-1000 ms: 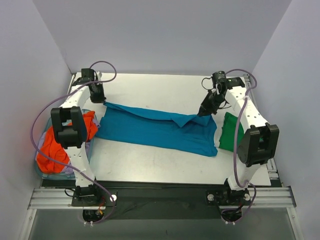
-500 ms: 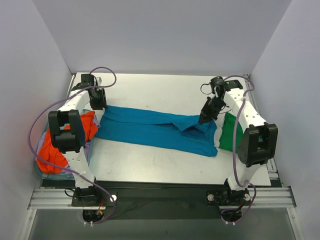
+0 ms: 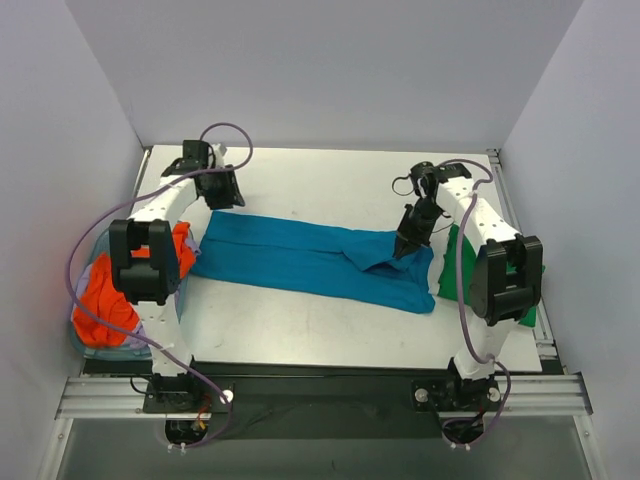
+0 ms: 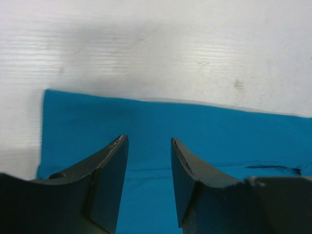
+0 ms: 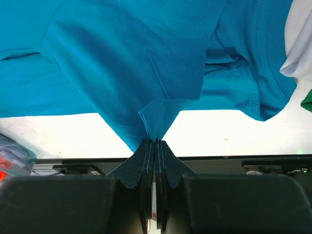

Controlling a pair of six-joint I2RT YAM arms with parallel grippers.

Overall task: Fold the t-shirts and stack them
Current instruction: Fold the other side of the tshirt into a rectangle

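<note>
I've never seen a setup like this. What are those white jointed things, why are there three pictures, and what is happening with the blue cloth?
The white jointed things are two robot arms bolted to the near edge of a table. Each ends in a two-finger gripper. The wide picture comes from a fixed camera above and behind the arms. The other two come from small cameras on the wrists, each looking past its own arm's fingers.

A blue t-shirt lies stretched across the table. The right gripper is pinched shut on a fold of it. The left gripper is open over the shirt's other end and holds nothing. A green garment lies beside the right arm. A heap of orange clothes sits at the table's left edge.
</note>
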